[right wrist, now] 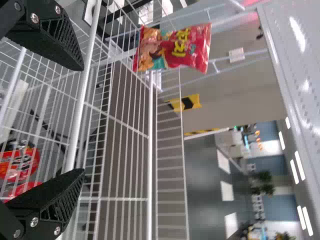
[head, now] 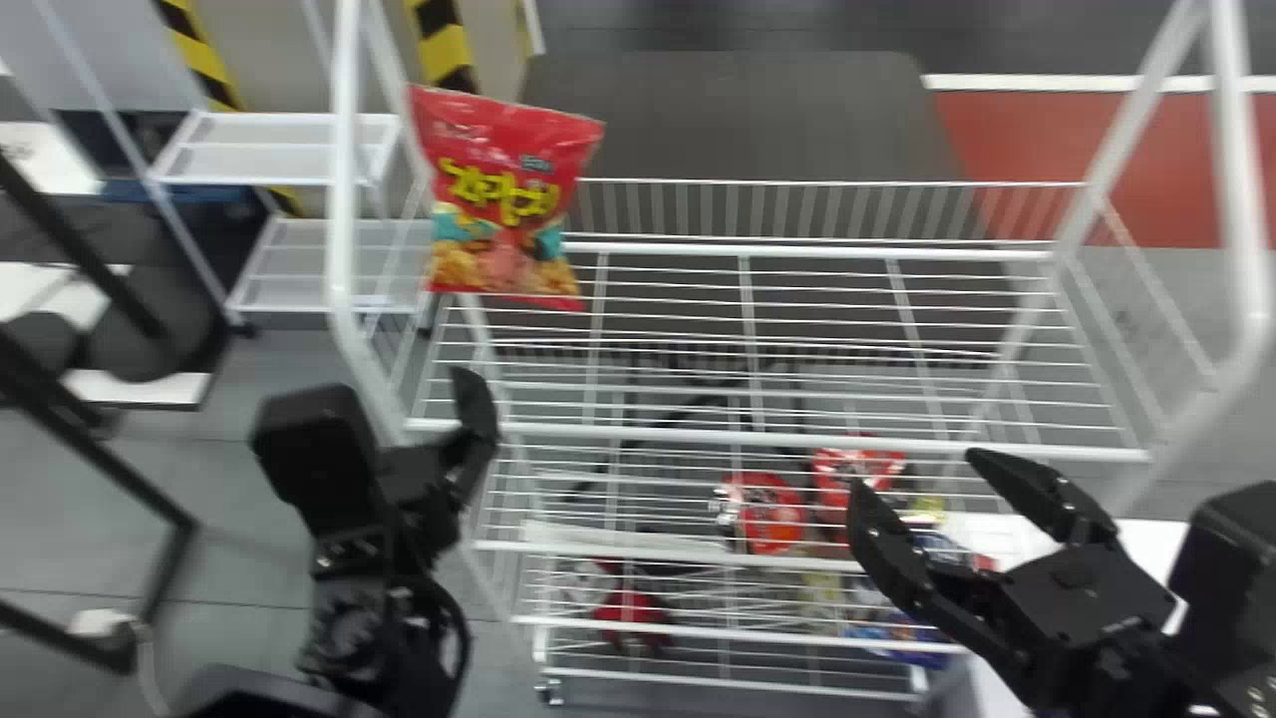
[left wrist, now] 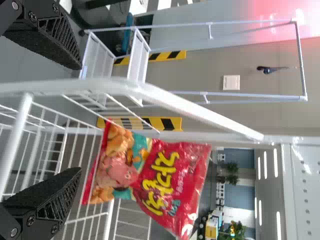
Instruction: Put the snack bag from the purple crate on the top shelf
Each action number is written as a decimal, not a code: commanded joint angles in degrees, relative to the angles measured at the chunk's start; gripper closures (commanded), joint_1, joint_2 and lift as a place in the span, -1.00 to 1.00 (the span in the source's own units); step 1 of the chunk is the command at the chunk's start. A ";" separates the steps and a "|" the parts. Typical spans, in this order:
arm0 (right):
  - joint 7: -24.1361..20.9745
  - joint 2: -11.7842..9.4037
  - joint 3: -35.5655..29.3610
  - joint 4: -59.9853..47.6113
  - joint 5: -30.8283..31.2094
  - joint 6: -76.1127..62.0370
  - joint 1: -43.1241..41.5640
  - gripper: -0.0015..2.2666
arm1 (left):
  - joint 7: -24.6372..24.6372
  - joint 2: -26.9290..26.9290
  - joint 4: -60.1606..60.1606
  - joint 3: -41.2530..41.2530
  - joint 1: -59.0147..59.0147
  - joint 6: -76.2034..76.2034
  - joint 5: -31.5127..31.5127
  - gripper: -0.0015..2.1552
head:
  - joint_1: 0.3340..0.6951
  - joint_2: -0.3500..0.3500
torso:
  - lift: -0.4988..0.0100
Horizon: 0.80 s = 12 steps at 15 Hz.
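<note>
Where the left end of the top shelf [head: 778,437] meets its far side, the red snack bag [head: 503,204] stands upright on the wires, leaning slightly. Nearer, by the shelf's left near corner, is the left end effector [head: 475,414], its fingers spread wide with nothing between them. Toward the right on the near side, the right end effector [head: 921,479] is likewise wide open and holding nothing. Red packages [head: 766,514] lie on a lower shelf [head: 638,543], and another white rack [head: 264,181] stands farther off to the left.
</note>
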 commanded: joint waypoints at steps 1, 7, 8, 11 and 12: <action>-1.04 0.05 2.81 4.09 2.40 -8.13 0.47 -0.92 | 0.09 2.42 1.33 0.91 2.10 -1.69 1.66 -0.91 | 1.00 0.46 | 0.96; -6.22 -3.43 1.23 9.54 -2.17 -23.59 3.72 -0.92 | 0.36 2.69 3.96 0.56 4.65 -10.65 0.95 -0.95 | 1.00 0.67 | 0.96; -5.69 -3.43 -0.71 10.24 -3.75 -24.65 3.90 -0.92 | 0.71 2.69 4.05 0.56 4.82 -11.71 0.78 -0.95 | 1.00 0.65 | 0.96; -2.88 -3.25 -5.98 12.09 -8.06 -25.70 3.90 -0.92 | 0.80 2.69 4.58 0.82 5.17 -12.06 0.87 -0.95 | 1.00 0.51 | 0.96; -2.71 -3.34 -6.33 12.35 -8.32 -25.70 3.90 -0.92 | 0.88 2.69 4.58 0.74 5.17 -12.06 0.87 -0.95 | 1.00 0.46 | 0.96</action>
